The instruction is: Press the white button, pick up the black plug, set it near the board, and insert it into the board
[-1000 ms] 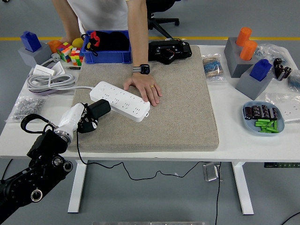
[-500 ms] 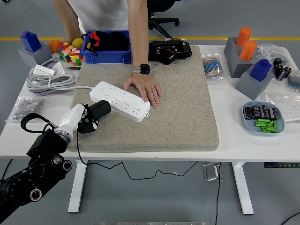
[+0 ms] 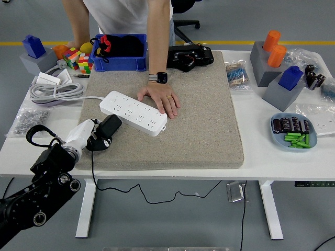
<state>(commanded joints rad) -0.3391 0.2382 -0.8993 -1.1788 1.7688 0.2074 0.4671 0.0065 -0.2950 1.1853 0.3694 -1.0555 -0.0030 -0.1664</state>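
The left hand (image 3: 89, 137) reaches in from the lower left over the near-left corner of the grey felt mat (image 3: 204, 120), its white-shelled fingers (image 3: 94, 141) curled around the black plug (image 3: 109, 126). The plug sticks out up and to the right past the fingertips — its lower end sits inside the grasp, its upper end is free and points toward the white power strip (image 3: 133, 112). Plug and strip are close, just apart, the plug beside the strip's near-left end and tilted. A black cable (image 3: 93, 170) drops from the hand over the table's near edge.

The power strip lies diagonally across the mat, its left end farther from the robot, its right end nearer. A person stands at the far side; the person's hand (image 3: 161, 98) lies flat on the mat, fingers resting on the strip's right end, with a watch (image 3: 158, 78) on the wrist.

Behind the mat sits a blue bin (image 3: 119, 61) with black contents, and left of it a Rubik's cube (image 3: 74, 56). A coiled white cable (image 3: 55, 91) lies on the white table (image 3: 261, 157) left of the mat.
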